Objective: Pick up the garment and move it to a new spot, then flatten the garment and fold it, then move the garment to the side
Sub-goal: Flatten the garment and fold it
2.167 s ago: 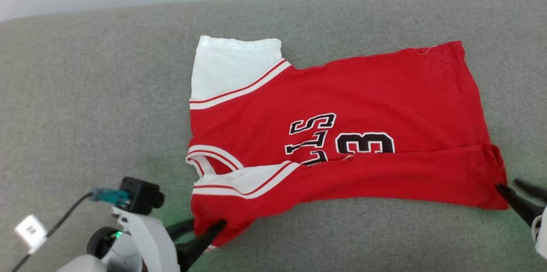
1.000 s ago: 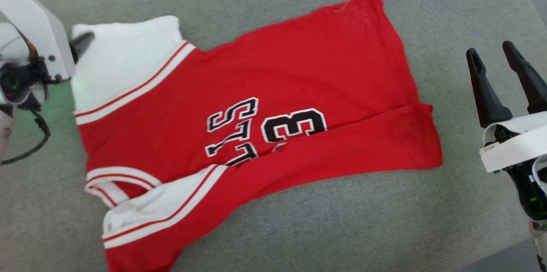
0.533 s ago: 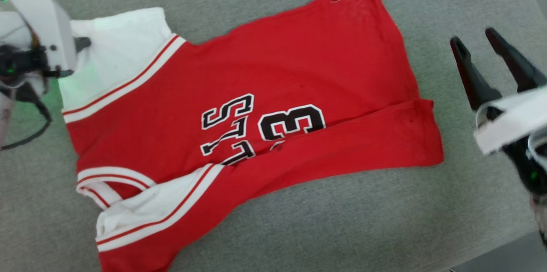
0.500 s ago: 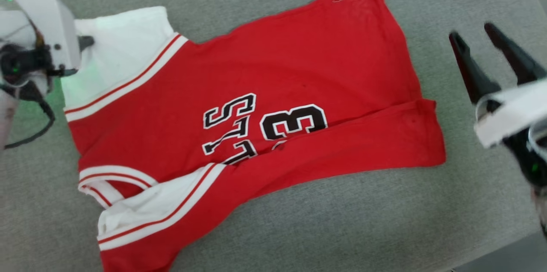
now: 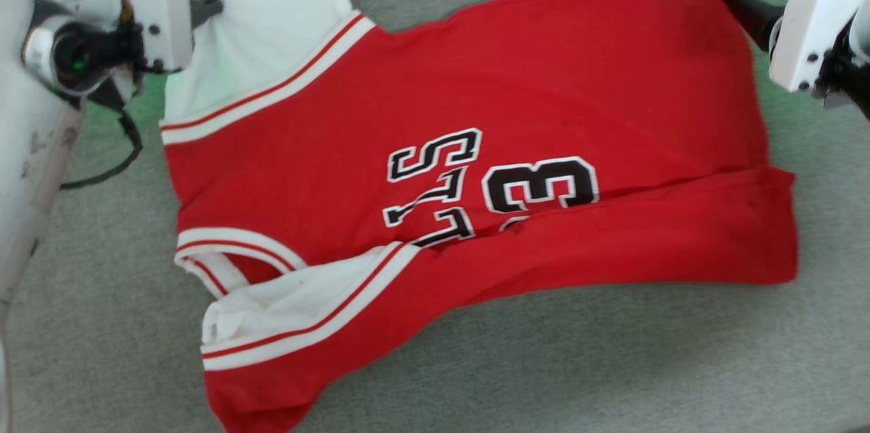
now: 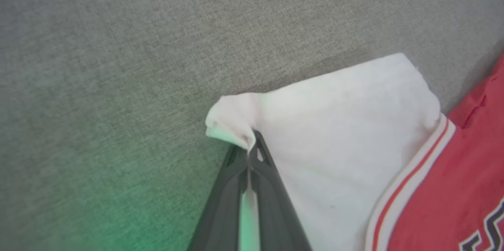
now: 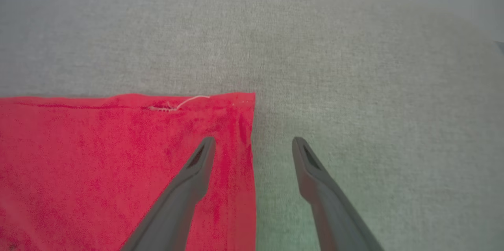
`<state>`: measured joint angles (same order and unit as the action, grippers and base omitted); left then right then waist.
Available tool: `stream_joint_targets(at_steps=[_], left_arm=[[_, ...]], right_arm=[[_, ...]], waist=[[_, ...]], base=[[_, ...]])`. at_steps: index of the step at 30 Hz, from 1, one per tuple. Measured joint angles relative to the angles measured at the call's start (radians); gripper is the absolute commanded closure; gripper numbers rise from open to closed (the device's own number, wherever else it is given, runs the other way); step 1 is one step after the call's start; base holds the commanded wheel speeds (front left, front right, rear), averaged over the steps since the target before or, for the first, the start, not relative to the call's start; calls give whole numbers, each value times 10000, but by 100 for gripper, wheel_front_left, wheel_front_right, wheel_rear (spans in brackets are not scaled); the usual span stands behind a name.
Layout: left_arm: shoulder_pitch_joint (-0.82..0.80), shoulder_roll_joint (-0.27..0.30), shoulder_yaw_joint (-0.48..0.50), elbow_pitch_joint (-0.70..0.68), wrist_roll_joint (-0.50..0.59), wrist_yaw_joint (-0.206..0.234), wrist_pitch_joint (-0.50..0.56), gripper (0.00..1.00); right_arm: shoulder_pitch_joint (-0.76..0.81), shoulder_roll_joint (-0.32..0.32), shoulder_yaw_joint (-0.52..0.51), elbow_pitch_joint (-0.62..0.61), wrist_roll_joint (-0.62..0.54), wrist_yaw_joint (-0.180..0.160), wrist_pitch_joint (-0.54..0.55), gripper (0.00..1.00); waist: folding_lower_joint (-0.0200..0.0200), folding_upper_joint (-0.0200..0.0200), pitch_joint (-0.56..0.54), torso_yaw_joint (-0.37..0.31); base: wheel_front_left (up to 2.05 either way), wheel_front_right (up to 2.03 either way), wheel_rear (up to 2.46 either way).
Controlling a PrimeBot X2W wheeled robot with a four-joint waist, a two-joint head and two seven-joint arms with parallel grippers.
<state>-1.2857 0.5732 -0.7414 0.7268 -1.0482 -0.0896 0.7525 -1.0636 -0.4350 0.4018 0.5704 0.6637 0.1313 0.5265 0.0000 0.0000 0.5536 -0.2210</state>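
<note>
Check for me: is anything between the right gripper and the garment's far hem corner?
Nothing visible stands between them. The right gripper is open right at that corner of the garment: one of its fingers is over the red cloth, the other over the grey surface beside the hem.

The only writing I can make out is on the chest of the garment [image 5: 612,100]: black letters [image 5: 435,178] edged in white, lying sideways and reading "LLS" from the near side to the far. The start of the word is tucked under a fold [image 5: 612,243]. Beside them sits a big figure [image 5: 547,185] in the same style. It looks like a 3, but it is partly hidden too.
</note>
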Motion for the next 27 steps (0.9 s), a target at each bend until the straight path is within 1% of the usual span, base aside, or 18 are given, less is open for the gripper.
stream_joint_targets(at_steps=[3, 7, 8, 9, 10, 16, 19, 21, 24, 27], left_arm=[[-240, -144, -44, -33, 31, -84, -59, 100], [-451, -357, -54, -17, 29, -190, -290, 100], [-476, -405, -52, 8, 25, -230, -347, 100], [-490, -458, -54, 19, 21, -253, -451, 100], [-490, -506, -52, 42, 12, -284, -571, 100], [-381, -742, -161, 274, -79, -380, -1383, 100], [-147, -777, -288, 234, -194, -380, -1760, 100], [104, -740, -414, -113, -378, -380, -2038, 100], [477, -541, -558, -871, -800, -380, -2491, 100], [1033, -119, -757, -1787, -1122, -380, -2928, 100]], right_arm=[[-600, 73, 284, 796, 31, 0, 232, 0], [-1045, 146, 738, 1488, 48, 0, 263, 0], [-1165, 107, 903, 1607, 40, 0, 257, 42], [-1266, 56, 1045, 1678, 42, 0, 280, 69], [-1347, 23, 1164, 1753, 75, -4, 265, 100], [-1401, -105, 1662, 2013, 449, 2, -443, 100], [-1224, -382, 1835, 1969, 786, 0, -823, 100], [-1056, -589, 1921, 1778, 1003, 0, -1081, 100], [-696, -974, 2094, 1296, 1459, 0, -1365, 100], [-98, -1436, 2265, 694, 1931, 0, -1484, 100]], waist=[[0, 1, 227, 234], [0, 0, 485, 502], [0, 0, 528, 566], [0, 0, 559, 625], [0, 1, 583, 679], [0, 1, 383, 837], [0, 0, 130, 896], [0, 0, -75, 942], [0, 1, -428, 1016], [0, 0, -821, 1099]], base=[[0, 0, 0], [0, 0, 0], [0, 0, 0], [0, 0, 0], [0, 0, 0], [0, 0, 0], [0, 0, 0], [0, 0, 0], [0, 0, 0], [0, 0, 0]])
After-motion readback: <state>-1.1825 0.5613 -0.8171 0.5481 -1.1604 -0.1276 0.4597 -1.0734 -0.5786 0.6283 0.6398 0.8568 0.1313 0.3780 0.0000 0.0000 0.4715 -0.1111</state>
